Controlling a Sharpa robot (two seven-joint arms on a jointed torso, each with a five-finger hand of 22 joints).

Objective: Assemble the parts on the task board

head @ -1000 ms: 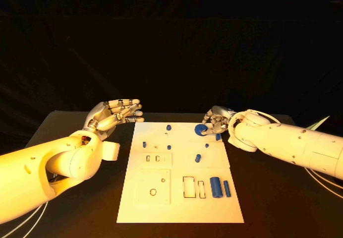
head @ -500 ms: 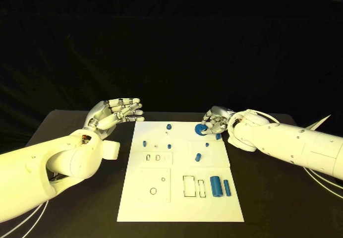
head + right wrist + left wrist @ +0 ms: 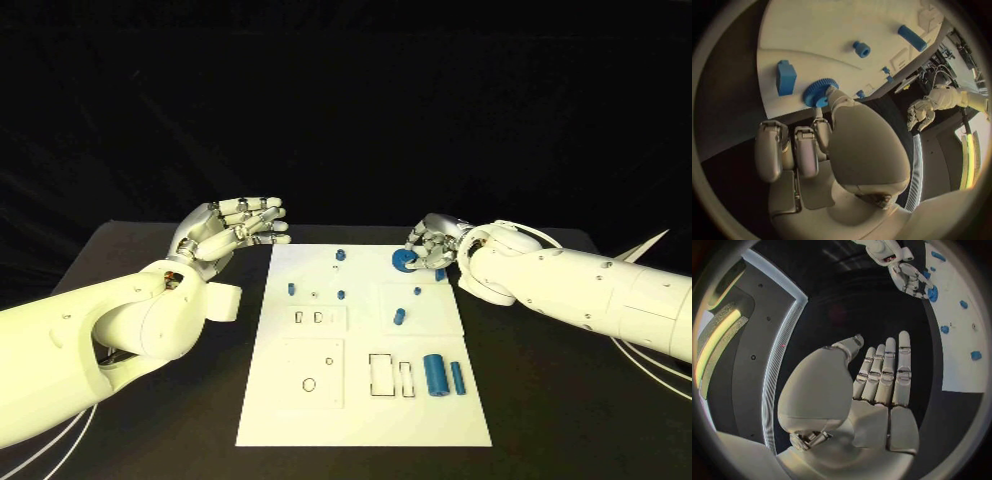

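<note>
White rounded arms (image 3: 101, 330) — silver segmented fingers (image 3: 245, 225), white cables.

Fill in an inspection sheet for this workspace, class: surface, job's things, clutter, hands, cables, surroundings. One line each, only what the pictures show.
Surface: black table, with the white task board lying in its middle.
Job's things: small blue parts on the board; two blue cylinders lie side by side near its right edge; a blue gear at the far right.
Clutter: nothing seen.
Hands: left hand raised beside the board, fingers apart, holding nothing; right hand pinches the gear.
Cables: pale cables trail under the right arm.
Surroundings: dark backdrop behind the table.
</note>
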